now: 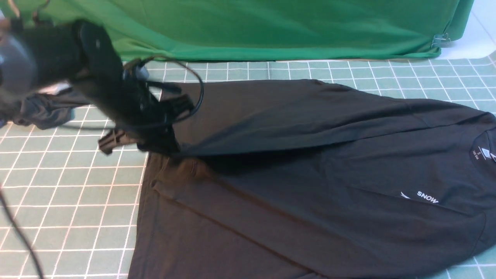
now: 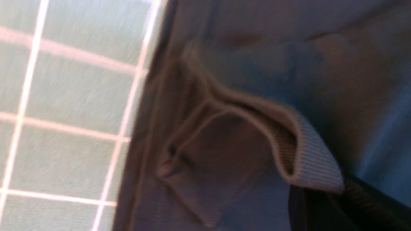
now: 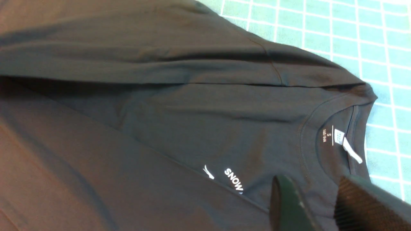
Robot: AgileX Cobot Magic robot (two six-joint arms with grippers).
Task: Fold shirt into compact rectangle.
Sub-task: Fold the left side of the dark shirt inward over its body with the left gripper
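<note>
one black shirt sprawls across the gridded worktop, filling centre and right of frame. left claw, clenched on the ribbed cuff, should draw the sleeve low and straight across the shirt; right claw hovers released by the collar. two claws, one cuff.

The left arm is black and bulky, with rounded housings; a thin black cable makes a loop beside it; the left gripper is black too, its finger with a finely textured pad; the right gripper has two dark fingers, one smooth, the other with a ribbed pad.
</note>
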